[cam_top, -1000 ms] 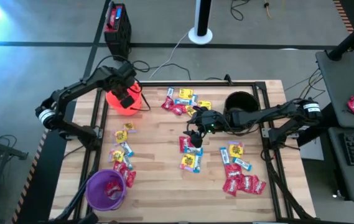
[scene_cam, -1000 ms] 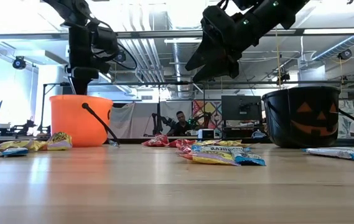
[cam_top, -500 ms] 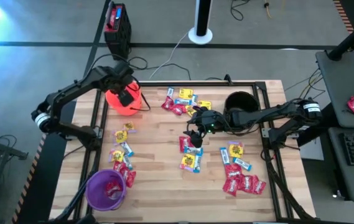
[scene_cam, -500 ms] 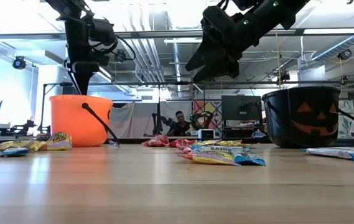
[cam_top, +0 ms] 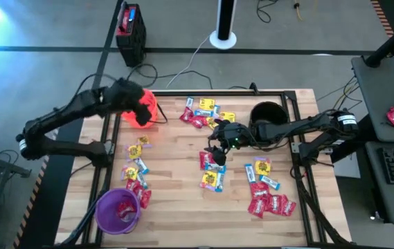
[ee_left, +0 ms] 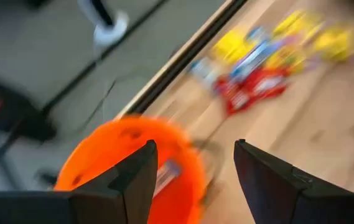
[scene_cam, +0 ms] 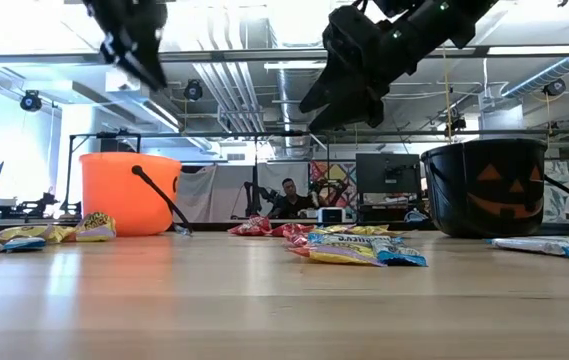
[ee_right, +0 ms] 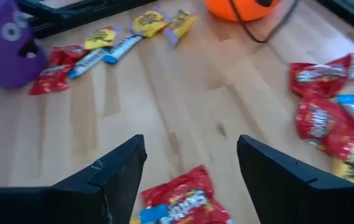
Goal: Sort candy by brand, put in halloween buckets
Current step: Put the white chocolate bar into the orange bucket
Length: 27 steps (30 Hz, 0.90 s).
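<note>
High view: the wooden table (cam_top: 176, 187) carries three halloween buckets, the orange bucket (cam_top: 141, 111) at the far left corner, the black bucket (cam_top: 267, 117) at the far right, and the purple bucket (cam_top: 118, 210) at the near left corner. The candy lies in loose groups: a mixed cluster (cam_top: 203, 113) between the orange and black buckets, a run of yellow and red packets (cam_top: 136, 173) above the purple bucket, a red pile (cam_top: 269, 204) near the right edge, and a small central group (cam_top: 212, 169).

The left claw (cam_top: 129, 97) hangs above the orange bucket's rim with its jaws apart and nothing between them; the left wrist view shows one wrapped piece (ee_left: 167, 174) lying inside the bucket. The right claw (cam_top: 217, 146) hovers over the central group, jaws wide and empty, with a red packet (ee_right: 186, 199) directly beneath it in the right wrist view.

Likely hazards from this position:
- The packets of the central group overlap, so a closing claw may pinch two brands at once and carry a wrong piece to a bucket.
- The flat wrappers lie flush on the table; fingertips may skid over the foil and push the packet away.
- The buckets look light; an arm brushing a rim or the black bucket's wire handle may tip or shift one.
</note>
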### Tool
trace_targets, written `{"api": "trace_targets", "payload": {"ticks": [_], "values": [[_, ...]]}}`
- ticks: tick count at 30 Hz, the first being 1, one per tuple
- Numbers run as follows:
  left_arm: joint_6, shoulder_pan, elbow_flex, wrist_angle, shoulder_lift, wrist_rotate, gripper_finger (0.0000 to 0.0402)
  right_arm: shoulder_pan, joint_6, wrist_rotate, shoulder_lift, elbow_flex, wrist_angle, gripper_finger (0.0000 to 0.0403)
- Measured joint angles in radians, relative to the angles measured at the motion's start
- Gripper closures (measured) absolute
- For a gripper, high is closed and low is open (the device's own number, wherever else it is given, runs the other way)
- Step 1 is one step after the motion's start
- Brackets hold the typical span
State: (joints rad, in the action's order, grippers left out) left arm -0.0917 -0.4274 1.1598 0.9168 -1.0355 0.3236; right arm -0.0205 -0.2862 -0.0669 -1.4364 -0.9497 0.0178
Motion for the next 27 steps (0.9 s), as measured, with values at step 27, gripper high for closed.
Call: {"api": "trace_targets", "payload": {"ticks": [27], "values": [[-0.008, 0.733, -0.3, -0.55, 0.077, 0.297, 0.0206, 0.261, -0.446, 0.06, 0.0, -0.143, 0.779, 0.0179]]}}
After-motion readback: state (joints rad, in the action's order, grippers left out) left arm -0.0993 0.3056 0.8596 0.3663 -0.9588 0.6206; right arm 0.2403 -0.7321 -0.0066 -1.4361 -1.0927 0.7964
